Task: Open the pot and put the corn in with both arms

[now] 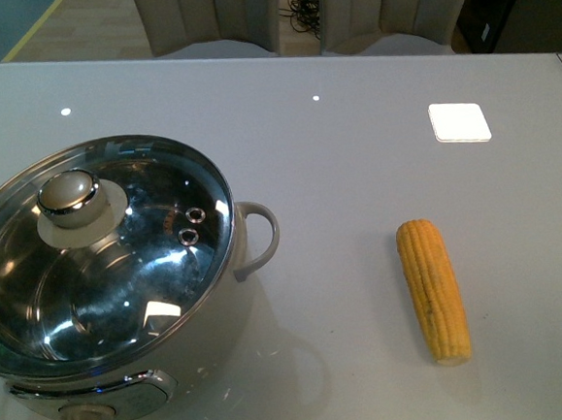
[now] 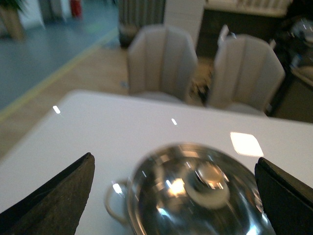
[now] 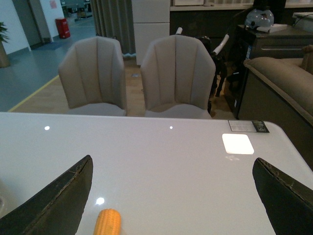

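- The pot (image 1: 217, 327) sits at the near left of the table (image 1: 354, 146). Its left side runs out of the front view, so we cannot see how much tabletop lies beyond it there.
- A glass lid (image 1: 120, 271) with a steel rim covers the pot. Its beige knob (image 1: 68, 195) stands upright, and one looped handle (image 1: 260, 235) points right, towards the corn.
- The corn (image 1: 433, 290) lies flat on the near right, well apart from the pot. It runs roughly away from us with its near end angled a little right, and only bare tabletop lies between the two.
- The table's far edge and rounded far-left corner show in the front view, and the middle and far parts of the top are open.
- The left gripper (image 2: 174, 159) hovers on the near side of the pot, its dark fingers (image 2: 58, 196) spread wide to either side of the blurred lid and not touching it.
- The right gripper (image 3: 172, 160) also has its fingers (image 3: 58, 200) wide apart and holds nothing. One end of the corn shows low between them.
- The surface is smooth, pale grey and glossy, with small light spots and one bright square reflection (image 1: 459, 122) at the far right.
- Two padded chairs (image 3: 93, 73) stand just behind the far edge, with a tangle of cables (image 1: 299, 9) on the wooden floor between them.
- A sofa (image 3: 279, 78) and dark furniture stand farther back on the right.
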Robot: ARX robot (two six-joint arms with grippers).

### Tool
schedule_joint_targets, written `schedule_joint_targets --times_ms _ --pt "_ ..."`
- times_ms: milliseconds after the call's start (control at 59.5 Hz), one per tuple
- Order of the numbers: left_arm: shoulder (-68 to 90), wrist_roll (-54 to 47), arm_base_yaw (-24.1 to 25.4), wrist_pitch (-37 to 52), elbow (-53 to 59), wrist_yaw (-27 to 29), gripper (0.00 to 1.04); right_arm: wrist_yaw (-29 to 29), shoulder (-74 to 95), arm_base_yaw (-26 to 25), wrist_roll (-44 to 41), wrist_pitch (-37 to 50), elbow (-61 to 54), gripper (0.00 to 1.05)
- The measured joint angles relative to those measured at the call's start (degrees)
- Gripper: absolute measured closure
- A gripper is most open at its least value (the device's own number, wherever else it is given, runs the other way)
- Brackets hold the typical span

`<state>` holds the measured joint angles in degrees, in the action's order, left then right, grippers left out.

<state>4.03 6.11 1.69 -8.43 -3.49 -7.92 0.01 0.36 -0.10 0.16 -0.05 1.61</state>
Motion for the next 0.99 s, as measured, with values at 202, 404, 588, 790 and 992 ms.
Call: schedule_joint_targets --times_ms 202,404,588,790,992 --pt "8.66 7.52 -3.58 0.9 -3.96 -0.11 0.07 0.0 -0.02 0.02 0.0 0.0 0.0 0.09" --pt "30.88 6.97 -8.74 21.14 -5.86 2.03 0.07 0.02 -0.02 0.02 0.0 0.0 0.0 0.09" --pt "59.21 5.97 -12.13 45.59 -8.09 4.55 0.07 0.0 -0.02 0.02 0.0 0.0 0.0 0.09" --pt "84.15 0.52 -14.05 63.1 -11.47 7.17 0.07 0.0 -0.02 0.02 0.0 0.0 0.0 0.09" --pt "95.71 -2.54 -15.21 64.87 -15.26 5.99 0.07 0.0 -0.02 0.02 0.0 0.0 0.0 0.09"
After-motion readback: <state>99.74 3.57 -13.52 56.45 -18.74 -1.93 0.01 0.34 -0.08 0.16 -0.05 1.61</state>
